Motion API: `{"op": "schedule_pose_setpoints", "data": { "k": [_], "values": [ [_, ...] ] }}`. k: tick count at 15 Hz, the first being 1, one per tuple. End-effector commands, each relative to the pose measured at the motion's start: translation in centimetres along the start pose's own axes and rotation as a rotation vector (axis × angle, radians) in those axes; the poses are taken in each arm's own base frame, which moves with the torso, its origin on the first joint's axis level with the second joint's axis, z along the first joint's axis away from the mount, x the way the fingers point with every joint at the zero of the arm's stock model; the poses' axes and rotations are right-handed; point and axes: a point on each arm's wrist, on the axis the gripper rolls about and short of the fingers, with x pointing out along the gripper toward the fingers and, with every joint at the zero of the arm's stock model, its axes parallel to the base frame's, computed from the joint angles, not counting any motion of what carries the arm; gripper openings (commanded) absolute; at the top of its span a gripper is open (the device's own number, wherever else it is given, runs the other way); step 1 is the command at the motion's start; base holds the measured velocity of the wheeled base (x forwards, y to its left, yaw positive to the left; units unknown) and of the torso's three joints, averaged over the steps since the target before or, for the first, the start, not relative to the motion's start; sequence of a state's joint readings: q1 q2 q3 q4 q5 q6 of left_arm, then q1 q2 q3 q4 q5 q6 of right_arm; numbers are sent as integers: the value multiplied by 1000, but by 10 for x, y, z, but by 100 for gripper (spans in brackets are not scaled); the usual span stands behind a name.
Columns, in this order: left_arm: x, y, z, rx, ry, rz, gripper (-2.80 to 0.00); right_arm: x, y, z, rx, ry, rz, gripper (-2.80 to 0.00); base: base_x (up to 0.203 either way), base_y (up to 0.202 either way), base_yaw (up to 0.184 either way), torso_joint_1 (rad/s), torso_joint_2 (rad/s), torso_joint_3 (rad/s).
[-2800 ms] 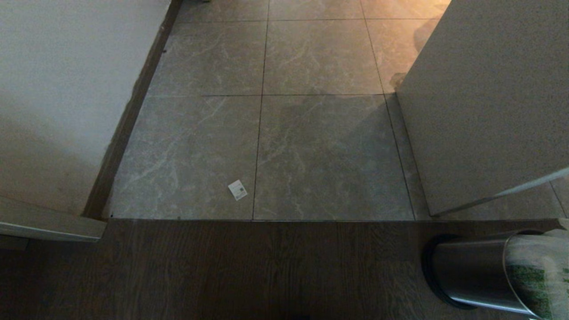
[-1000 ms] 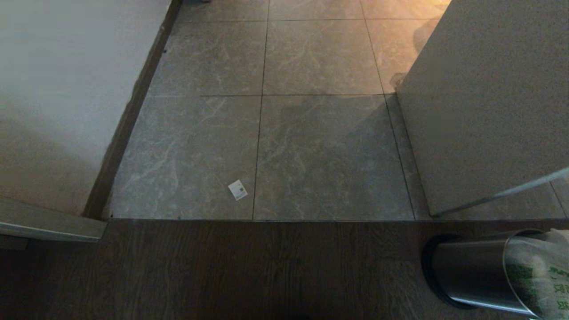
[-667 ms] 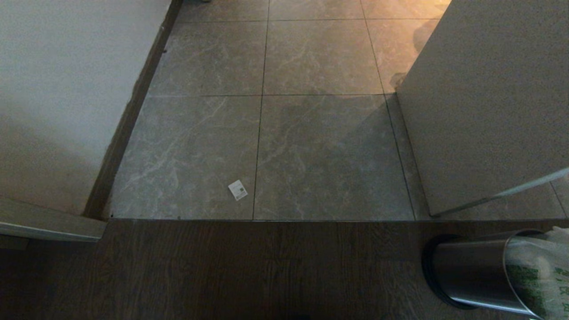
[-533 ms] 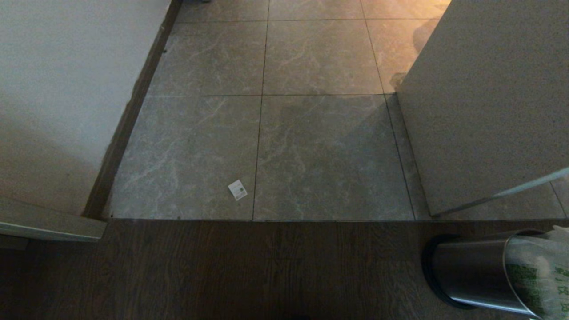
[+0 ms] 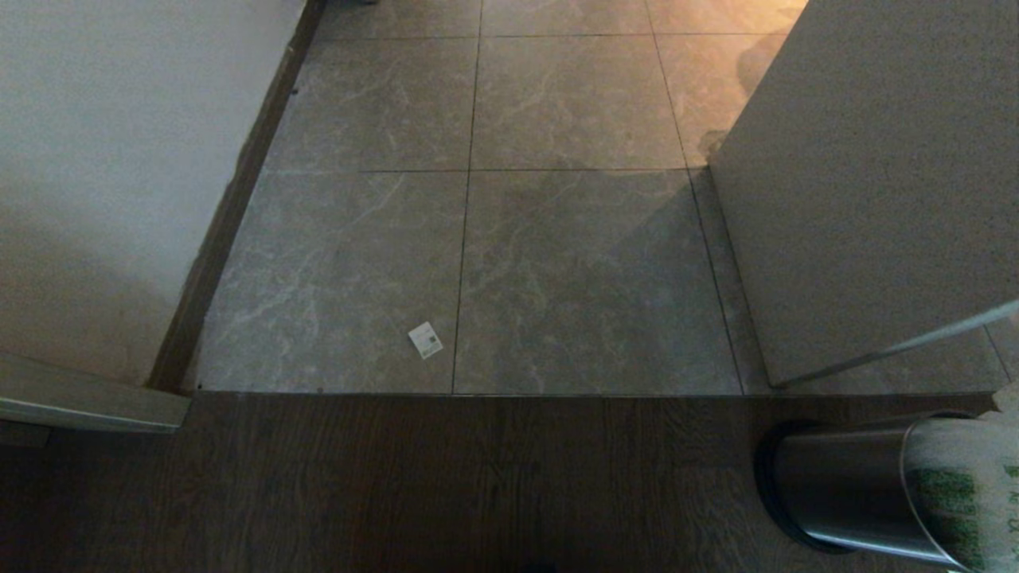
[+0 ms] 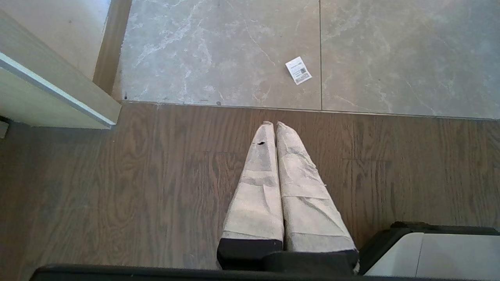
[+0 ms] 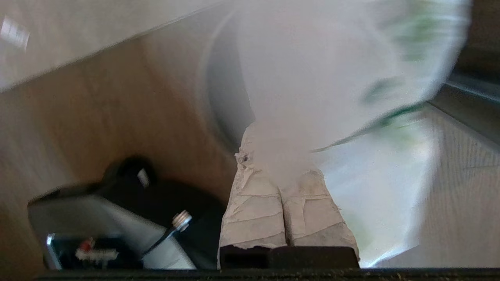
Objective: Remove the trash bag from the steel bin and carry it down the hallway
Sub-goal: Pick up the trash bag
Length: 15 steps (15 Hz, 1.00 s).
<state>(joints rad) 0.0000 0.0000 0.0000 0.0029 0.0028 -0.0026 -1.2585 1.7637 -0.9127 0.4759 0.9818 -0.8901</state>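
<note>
The steel bin [image 5: 836,485] stands on the dark wood floor at the lower right of the head view. The white, green-printed trash bag [image 5: 967,493] bulges out of its mouth. In the right wrist view my right gripper [image 7: 279,156] is shut on a bunch of the trash bag [image 7: 332,70], which stretches away blurred above the steel bin [image 7: 224,101]. My left gripper [image 6: 273,124] is shut and empty, parked above the wood floor. The hallway [image 5: 573,239] of grey marble tiles runs ahead. Neither arm shows in the head view.
White walls [image 5: 95,159] with dark baseboards flank the tiles on the left, and a wall corner [image 5: 860,199] juts in on the right just beyond the bin. A small paper label [image 5: 425,340] lies on the tiles. My own base [image 7: 117,218] sits beside the bin.
The bag at the bin's mouth has pulled up and bulged out more, and its green print has shifted. The bin and the rest of the view have stayed put.
</note>
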Motion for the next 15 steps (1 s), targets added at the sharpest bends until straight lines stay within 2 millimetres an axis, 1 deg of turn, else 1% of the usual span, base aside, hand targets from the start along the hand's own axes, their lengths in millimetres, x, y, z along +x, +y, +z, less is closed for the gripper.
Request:
{"op": "schedule_pose_setpoints", "data": {
  "k": [1,2,3,5,7,11,15],
  "values": [
    [0,0,0,0,0,0,-280,-26,56,5,-126,-21,-19,-280,0,0,0,0,0,0],
    [0,0,0,0,0,0,-280,-26,61,2,-156,-14,-8,-280,0,0,0,0,0,0],
    [0,0,0,0,0,0,-280,-24,59,-2,-170,-3,8,-280,0,0,0,0,0,0],
    [0,0,0,0,0,0,-280,-12,42,-11,-131,30,49,-280,0,0,0,0,0,0],
    [0,0,0,0,0,0,-280,-6,20,-17,-77,46,60,-280,0,0,0,0,0,0],
    [0,0,0,0,0,0,-280,7,-20,-21,-33,70,57,-280,0,0,0,0,0,0],
    [0,0,0,0,1,0,-280,18,-71,-30,-16,101,-6,-280,0,0,0,0,0,0]
  ]
}}
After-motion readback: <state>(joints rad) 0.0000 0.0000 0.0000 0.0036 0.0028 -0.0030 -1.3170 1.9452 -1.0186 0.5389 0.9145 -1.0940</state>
